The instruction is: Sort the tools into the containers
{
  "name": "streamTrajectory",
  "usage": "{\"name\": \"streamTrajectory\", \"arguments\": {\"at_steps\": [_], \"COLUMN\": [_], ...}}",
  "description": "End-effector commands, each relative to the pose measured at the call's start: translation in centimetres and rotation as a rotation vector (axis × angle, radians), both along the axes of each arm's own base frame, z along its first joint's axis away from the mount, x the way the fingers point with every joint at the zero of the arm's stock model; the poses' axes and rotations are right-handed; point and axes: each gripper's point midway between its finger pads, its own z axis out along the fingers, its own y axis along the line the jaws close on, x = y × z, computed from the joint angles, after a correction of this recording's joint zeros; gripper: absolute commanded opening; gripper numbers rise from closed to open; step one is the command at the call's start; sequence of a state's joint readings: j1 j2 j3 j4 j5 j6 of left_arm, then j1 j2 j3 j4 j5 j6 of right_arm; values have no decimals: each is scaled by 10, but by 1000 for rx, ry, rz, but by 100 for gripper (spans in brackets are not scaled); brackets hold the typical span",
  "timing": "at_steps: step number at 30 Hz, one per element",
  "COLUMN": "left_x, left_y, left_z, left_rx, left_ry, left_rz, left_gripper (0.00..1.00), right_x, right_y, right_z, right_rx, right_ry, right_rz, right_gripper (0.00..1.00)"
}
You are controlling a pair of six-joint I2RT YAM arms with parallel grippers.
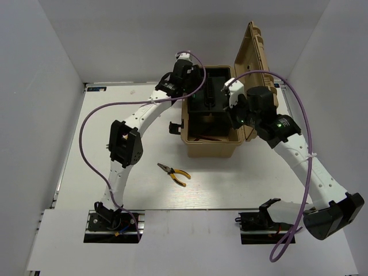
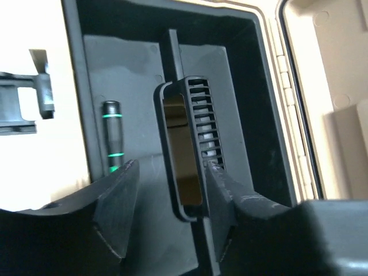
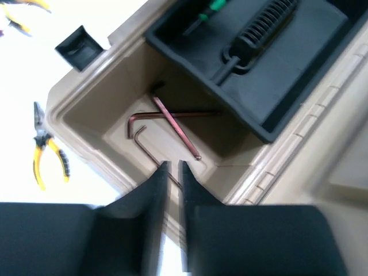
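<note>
Left claw (image 2: 172, 169) open, above black tray; right claw (image 3: 172, 169) almost closed above hex keys (image 3: 172, 118) inside toolbox (image 3: 86, 150); pliers (image 1: 173, 173) on tabletop (image 1: 241, 184).

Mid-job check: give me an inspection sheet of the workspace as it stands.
Surface: white table; one pliers lying loose in front of the toolbox.
Job's things: toolbox open; three hex keys on its floor; screwdriver in the tray.
Clutter: nothing seen.
Claws: left claw open, above the tray; right claw nearly closed above the hex keys, grip unclear.
Cables: purple cables looping off both arms.
Surroundings: white walls.
</note>
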State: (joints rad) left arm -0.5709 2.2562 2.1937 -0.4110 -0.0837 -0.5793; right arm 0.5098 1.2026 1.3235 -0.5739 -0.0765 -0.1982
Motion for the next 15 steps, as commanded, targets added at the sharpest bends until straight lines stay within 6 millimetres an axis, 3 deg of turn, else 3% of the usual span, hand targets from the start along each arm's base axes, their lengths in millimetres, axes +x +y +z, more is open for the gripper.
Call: {"name": "streamTrajectory", "arguments": {"at_steps": [1,3,4,5,6,7,8,9,10,11,12,13,15], "left_x": [-26,-44,-61,-72,-81,-94,-117,-129,-144,-157,-178,-193,-220], "left_y": [22,33,51,63,79,93,115,133,149,164,181,194,223], "left_z": [109,123,155,136,136,103,129,124,88,81,94,61,30], "left_rx": [37,115,119,175,223,288,275,305,366,373,323,356,361], "left_ry": [-211,-252,-302,-264,-273,-213,-258,-244,-180,-163,-180,-117,-34], "left_rz": [-8,-32,-13,-9,10,17,44,84,93,130,160,175,255], "left_gripper": [60,41,28,17,6,6,6,8,15,25,44,53,62], "right_x": [-17,-29,-34,-34,-32,-26,-23,-22,-16,-14,-11,-2,4], "right_y": [9,22,27,29,28,32,32,35,40,42,47,50,59], "right_z": [7,3,2,-1,0,-5,-7,2,-9,-9,-6,-13,-15], "right_rx": [26,32,40,40,30,29,25,35,24,24,37,24,24], "right_ry": [-4,28,46,56,51,77,91,86,121,128,135,151,178], "right_rz": [113,227,263,273,256,245,234,231,227,222,208,196,185], "right_gripper": [27,43,43,36,13,0,0,0,0,0,0,0,0]}}
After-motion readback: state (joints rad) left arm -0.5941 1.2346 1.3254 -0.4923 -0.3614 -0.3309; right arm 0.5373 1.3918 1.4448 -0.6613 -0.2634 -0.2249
